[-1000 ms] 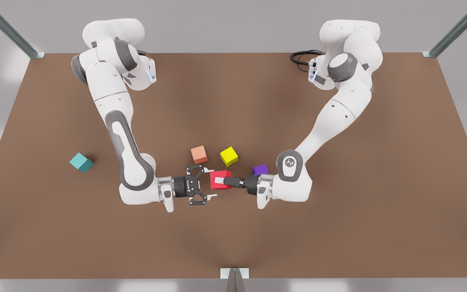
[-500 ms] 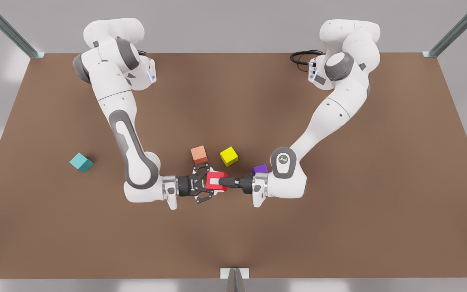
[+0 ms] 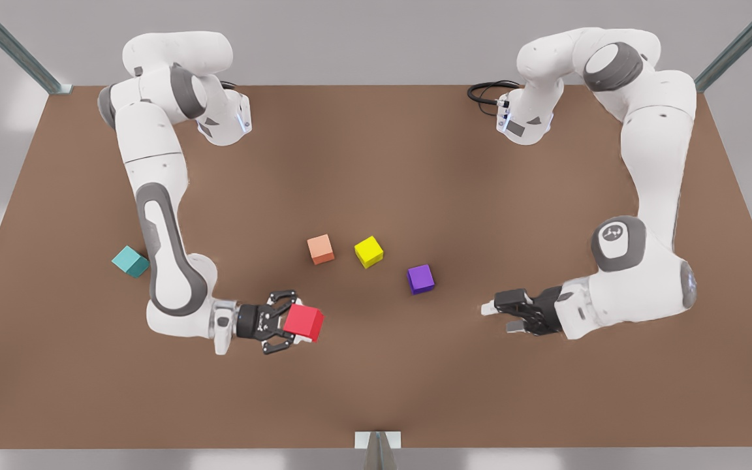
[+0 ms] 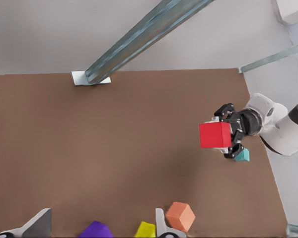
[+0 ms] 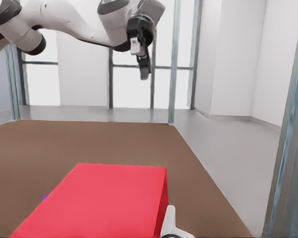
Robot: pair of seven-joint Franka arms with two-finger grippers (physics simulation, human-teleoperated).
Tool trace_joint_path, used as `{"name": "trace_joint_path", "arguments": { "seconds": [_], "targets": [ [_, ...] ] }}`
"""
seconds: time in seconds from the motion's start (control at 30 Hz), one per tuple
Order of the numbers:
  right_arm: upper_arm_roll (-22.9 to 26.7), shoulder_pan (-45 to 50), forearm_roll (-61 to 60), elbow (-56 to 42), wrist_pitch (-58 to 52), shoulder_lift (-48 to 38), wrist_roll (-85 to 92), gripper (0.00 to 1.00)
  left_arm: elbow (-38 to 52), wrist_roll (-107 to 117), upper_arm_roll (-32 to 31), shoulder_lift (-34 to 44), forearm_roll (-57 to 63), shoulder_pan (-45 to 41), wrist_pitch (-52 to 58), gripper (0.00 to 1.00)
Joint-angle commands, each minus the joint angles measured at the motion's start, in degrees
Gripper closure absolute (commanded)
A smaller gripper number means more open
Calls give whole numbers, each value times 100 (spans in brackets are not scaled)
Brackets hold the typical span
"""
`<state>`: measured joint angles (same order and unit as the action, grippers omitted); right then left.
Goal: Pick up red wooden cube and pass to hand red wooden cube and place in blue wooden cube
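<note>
The red wooden cube (image 3: pixel 305 322) hangs high above the brown table (image 3: pixel 376 391), held by my right gripper (image 3: pixel 294 321), which is shut on it, on the front view's left arm. Up close in the right wrist view the red wooden cube (image 5: pixel 99 203) sits between the pads. The left wrist view sees the same red cube (image 4: pixel 215 135) in that right gripper (image 4: pixel 232 136) from afar. My left gripper (image 3: pixel 495 316), on the front view's right arm, is open and holds nothing; its fingers (image 4: pixel 161 223) are spread. The blue wooden cube (image 3: pixel 130 261), teal, rests at the table's left, behind the right arm (image 4: pixel 242 155).
A salmon-orange cube (image 3: pixel 320 249), a yellow cube (image 3: pixel 368 251) and a purple cube (image 3: pixel 420 279) lie in a row mid-table between the two grippers. A black cable (image 3: pixel 488 90) loops at the back. Metal frame posts (image 3: pixel 376 447) stand at the table's edges.
The cube passed between grippers: my right gripper shut on it, my left let go and drew back far to the front view's right. The right gripper carried the cube leftward.
</note>
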<state>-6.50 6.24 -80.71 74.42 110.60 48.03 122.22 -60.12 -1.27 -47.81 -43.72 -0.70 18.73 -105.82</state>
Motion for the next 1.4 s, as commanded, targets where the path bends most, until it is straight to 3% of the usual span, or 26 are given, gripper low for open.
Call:
{"name": "trace_joint_path", "arguments": {
  "seconds": [0.0, 0.03, 0.07, 0.1, 0.13, 0.33, 0.43, 0.5, 0.57, 0.67, 0.73, 1.13, 1.37],
  "targets": [
    [-1, -158, 1751, 2, -1480, -135, -1893, 32, 0, 1524, -9, 487, 2565, 201, 2724, 0],
    [8, -307, 2314, 2, -1743, -267, -2955, 32, 0, 1550, -96, 514, 2645, 341, 3067, 0],
    [-1, -421, 2788, -33, -1875, -355, -3747, 32, -489, 1498, 16, 1074, 2531, 719, 2718, 0],
    [8, -457, 3262, -15, -1919, -557, -4345, 32, -2639, 702, 2564, 2925, 964, -398, 1332, 0],
    [17, -448, 3973, -15, -1840, -698, -4793, 31, -2892, -250, 5208, 3361, 307, -2704, 1649, 0],
    [105, -413, 8264, -42, -522, -953, -6307, 29, -1846, -251, 4869, 2949, 123, -2796, 2339, 0],
    [114, -457, 8792, 151, -276, -1058, -6377, 30, -1538, -673, 4895, 2597, 44, -2383, 2611, 0],
    [192, -474, 9038, 801, -65, -1497, -6490, 30, -1538, -1226, 4887, 2597, 26, -2066, 2672, 0],
    [403, -474, 9354, 1610, 234, -2007, -6658, 30, -1555, -1244, 4887, 2597, 26, -1996, 2786, 0],
    [913, -474, 10005, 2067, 225, -2254, -6755, 30, -1555, -1236, 4887, 2597, 26, -1970, 2751, 0],
    [1142, -711, 10629, 2445, 936, -2350, -6755, 30, -1555, -1236, 4887, 2597, 26, -1961, 2760, 0],
    [1142, -1503, 10752, 4660, 2044, -3221, -6755, 30, -1555, -1236, 4887, 2597, 35, -1952, 2751, 0],
    [1142, -1626, 10664, 5100, 2212, -3124, -6799, 30, -1555, -1236, 4887, 2597, 26, -1917, 2751, 0]
  ]
}}
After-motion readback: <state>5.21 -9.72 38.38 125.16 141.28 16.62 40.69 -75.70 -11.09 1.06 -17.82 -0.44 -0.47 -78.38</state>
